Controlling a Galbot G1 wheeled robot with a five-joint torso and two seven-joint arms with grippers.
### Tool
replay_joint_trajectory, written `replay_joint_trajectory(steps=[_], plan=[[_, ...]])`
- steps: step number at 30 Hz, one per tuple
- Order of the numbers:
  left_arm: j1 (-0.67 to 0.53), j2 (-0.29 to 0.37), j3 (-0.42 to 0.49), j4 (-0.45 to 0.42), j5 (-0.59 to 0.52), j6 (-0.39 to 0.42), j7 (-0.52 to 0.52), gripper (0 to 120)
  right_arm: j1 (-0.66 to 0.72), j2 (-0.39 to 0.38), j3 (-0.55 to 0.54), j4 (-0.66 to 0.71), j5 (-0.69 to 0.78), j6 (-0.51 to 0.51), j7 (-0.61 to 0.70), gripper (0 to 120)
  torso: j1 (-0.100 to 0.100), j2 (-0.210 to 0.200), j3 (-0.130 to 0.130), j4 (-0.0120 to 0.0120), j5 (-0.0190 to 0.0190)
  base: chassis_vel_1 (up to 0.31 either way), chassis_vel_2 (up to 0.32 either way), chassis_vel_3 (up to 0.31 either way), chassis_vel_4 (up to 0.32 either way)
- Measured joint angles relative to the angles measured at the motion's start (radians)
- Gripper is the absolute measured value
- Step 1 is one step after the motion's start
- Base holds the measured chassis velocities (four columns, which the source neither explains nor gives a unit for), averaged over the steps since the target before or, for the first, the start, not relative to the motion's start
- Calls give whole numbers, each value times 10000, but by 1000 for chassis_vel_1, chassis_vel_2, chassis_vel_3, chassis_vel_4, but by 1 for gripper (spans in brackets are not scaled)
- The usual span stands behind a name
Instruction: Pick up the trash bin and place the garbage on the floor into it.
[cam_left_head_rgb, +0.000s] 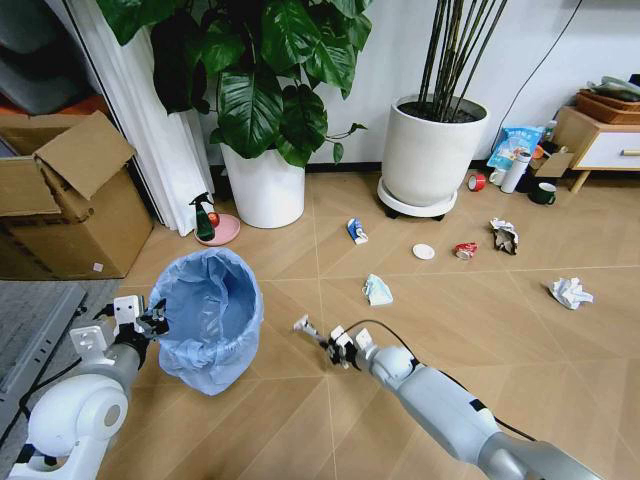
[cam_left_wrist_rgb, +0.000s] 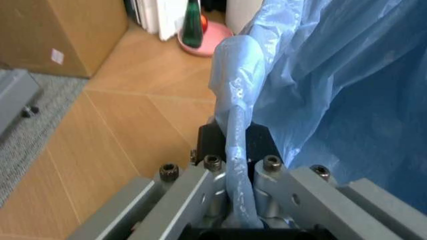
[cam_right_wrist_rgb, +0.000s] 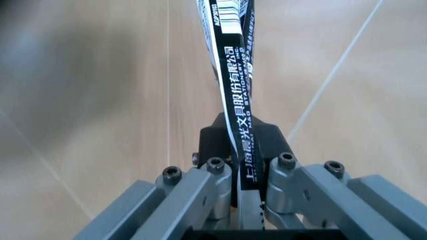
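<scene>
The trash bin (cam_left_head_rgb: 208, 315), lined with a crinkly light-blue bag, hangs at the lower left with my left gripper (cam_left_head_rgb: 155, 320) shut on its rim; the left wrist view shows the blue bag edge (cam_left_wrist_rgb: 235, 150) pinched between the fingers. To the right of the bin, my right gripper (cam_left_head_rgb: 335, 345) is shut on a dark thin wrapper (cam_left_head_rgb: 306, 327) with white print (cam_right_wrist_rgb: 235, 90). More garbage lies on the floor: a blue-white carton (cam_left_head_rgb: 357, 231), a white lid (cam_left_head_rgb: 424, 251), a crushed red can (cam_left_head_rgb: 466, 250), a crumpled piece (cam_left_head_rgb: 378, 290) and paper wads (cam_left_head_rgb: 505, 235) (cam_left_head_rgb: 571, 293).
Two white plant pots (cam_left_head_rgb: 265, 185) (cam_left_head_rgb: 432, 150) stand along the far wall. A cardboard box (cam_left_head_rgb: 60, 205) is at the left, a spray bottle on a pink dish (cam_left_head_rgb: 207, 220) beside it. A mug (cam_left_head_rgb: 543, 193), tumbler (cam_left_head_rgb: 516, 172) and blue snack bag (cam_left_head_rgb: 517, 143) sit by a wooden cabinet (cam_left_head_rgb: 600, 145).
</scene>
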Motion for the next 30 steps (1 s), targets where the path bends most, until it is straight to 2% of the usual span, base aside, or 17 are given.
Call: replay_joint_trajectory(steps=[1,3,6,7,10,12,15,23,30], plan=[[-49,82,76,130,-147,89,-1,0,1,-277,325,862,231,-110,66,3,-1,1,-2,0,-2,0,0,0,0],[-78,121,110,197,-223,132,-5,0,10,-347,429,1091,268,-121,83,3,-1,1,-2,-1,-2,0,0,0,0],[-347,394,459,571,-1038,539,-241,0,226,-650,1122,2652,663,-293,298,3,0,0,-2,-1,-2,0,0,0,0],[-347,394,459,571,-1038,539,-241,0,226,-650,1122,2652,663,-293,298,3,0,0,-2,-1,-2,0,0,0,0],[-815,720,899,945,-1636,802,-364,0,562,-705,1391,4062,1233,-681,611,3,-1,0,-2,0,0,0,0,0,0],[-904,766,975,1000,-1701,829,-375,0,633,-699,1395,4284,1324,-733,658,3,0,0,-1,0,-1,0,0,0,0],[-1608,1070,1530,1303,-2129,989,-381,0,1161,-535,929,5520,2186,-1010,1206,3,-1,0,-1,-1,0,0,0,0,0],[-2358,1310,2264,1621,-2471,1106,-385,0,1783,113,-628,6410,3625,-1314,2022,3,0,0,-1,2,-4,0,0,0,0],[-2448,1467,2311,1621,-2724,1114,-389,0,1704,291,-1518,5984,3188,-1206,2037,3,-1,0,-2,0,-2,0,0,0,0]])
